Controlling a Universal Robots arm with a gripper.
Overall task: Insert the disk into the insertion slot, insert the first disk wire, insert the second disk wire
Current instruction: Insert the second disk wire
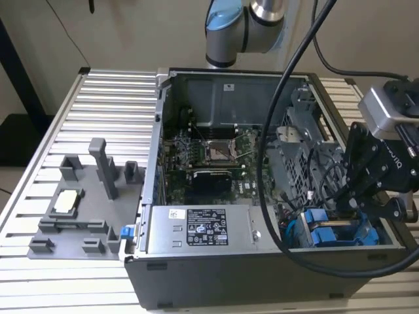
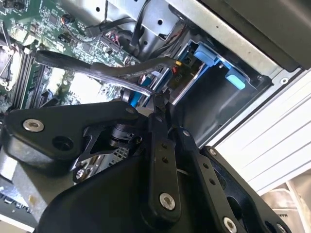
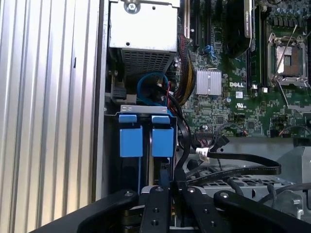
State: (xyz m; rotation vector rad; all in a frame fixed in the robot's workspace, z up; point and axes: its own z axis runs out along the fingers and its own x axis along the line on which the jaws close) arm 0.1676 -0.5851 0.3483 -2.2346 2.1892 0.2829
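Arm (image 1: 243,25) lowered, fingers (image 3: 160,182) pinched together

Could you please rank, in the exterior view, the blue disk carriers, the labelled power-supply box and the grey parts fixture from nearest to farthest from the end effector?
1. Blue disk carriers, just below the end effector.
2. Power-supply box, mid-case along the front edge.
3. Grey parts fixture, outside the case at the exterior view's left.

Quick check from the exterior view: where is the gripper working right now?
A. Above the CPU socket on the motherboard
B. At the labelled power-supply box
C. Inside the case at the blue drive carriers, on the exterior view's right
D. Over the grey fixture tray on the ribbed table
C. The gripper reaches down into the open case right at the blue drive carriers, well away from the fixture tray, the CPU socket and the power-supply box.
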